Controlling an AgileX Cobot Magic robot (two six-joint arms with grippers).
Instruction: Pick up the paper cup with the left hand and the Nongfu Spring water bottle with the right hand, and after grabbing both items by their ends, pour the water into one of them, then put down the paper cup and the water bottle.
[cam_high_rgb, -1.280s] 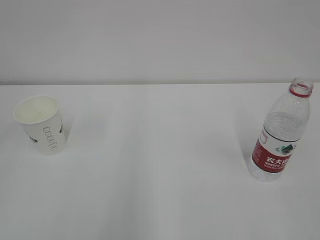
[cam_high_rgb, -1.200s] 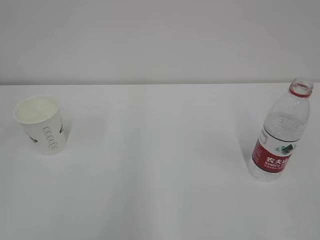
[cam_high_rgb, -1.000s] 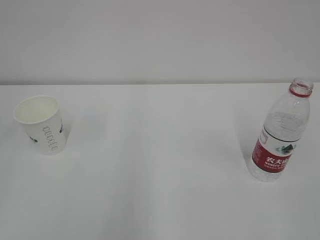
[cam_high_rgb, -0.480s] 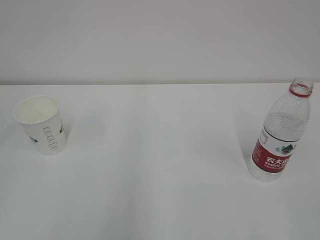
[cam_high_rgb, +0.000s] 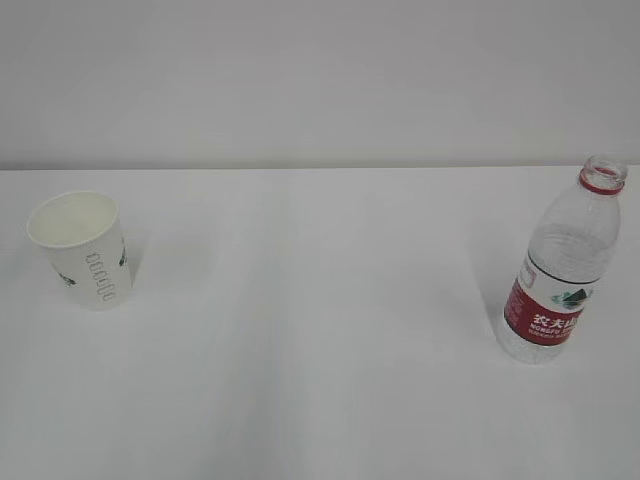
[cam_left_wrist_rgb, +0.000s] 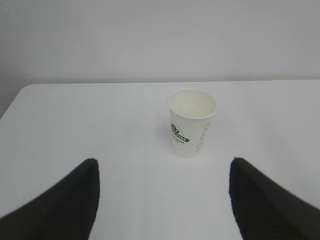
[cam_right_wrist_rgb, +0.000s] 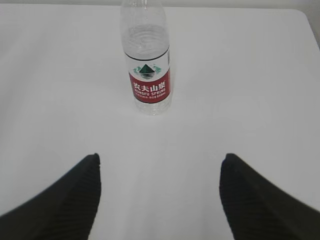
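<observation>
The white paper cup stands upright at the table's left, its grey lettering facing the camera. At the right stands the Nongfu Spring water bottle, uncapped, with a red neck ring and red label. Neither arm shows in the exterior view. In the left wrist view the cup is ahead of my left gripper, which is open and empty, well short of it. In the right wrist view the bottle stands ahead of my open, empty right gripper. The cup looks empty inside; water in the bottle is hard to make out.
The white table runs back to a pale wall. Its left corner shows in the left wrist view and its right corner in the right wrist view. Cup and bottle stand far apart.
</observation>
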